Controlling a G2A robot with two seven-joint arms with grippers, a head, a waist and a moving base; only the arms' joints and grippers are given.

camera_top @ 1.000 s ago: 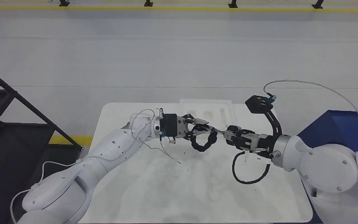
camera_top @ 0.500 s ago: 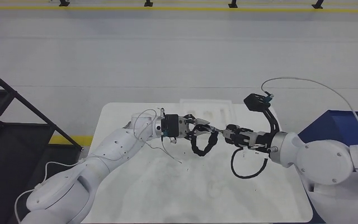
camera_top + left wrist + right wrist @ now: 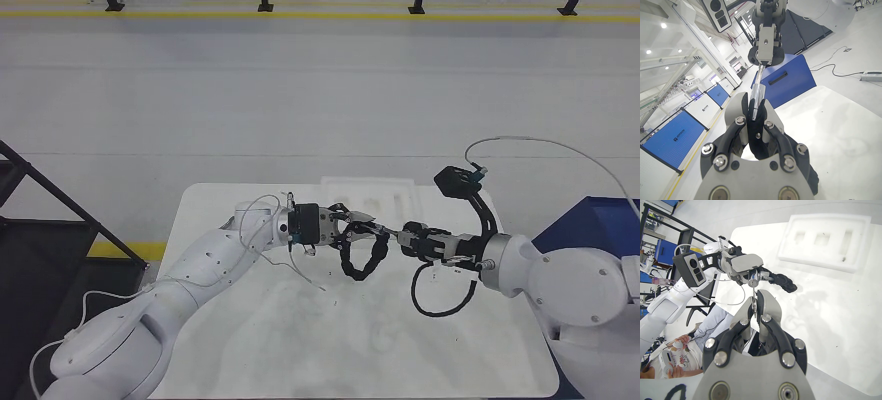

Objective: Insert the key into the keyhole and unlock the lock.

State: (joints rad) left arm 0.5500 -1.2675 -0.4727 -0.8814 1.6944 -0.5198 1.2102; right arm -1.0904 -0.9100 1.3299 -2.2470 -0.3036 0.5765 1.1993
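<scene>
Left wrist view: we see the left pincer (image 3: 754, 103) clamped on the lock (image 3: 757, 92) by its chrome cylinder, with the key (image 3: 759, 75) blade running straight to the cylinder's end.
Right wrist view: we see the keyhole (image 3: 753, 282) face-on with the blade tip at it, though we cannot tell the depth. The right pincer (image 3: 754, 301) is closed on the key's head, just beside the lock.
Top view: we see the lock's black cable looping down toward the tabletop (image 3: 250, 340).
Foam tray (image 3: 819, 262): beyond the lock, apart from it.
</scene>
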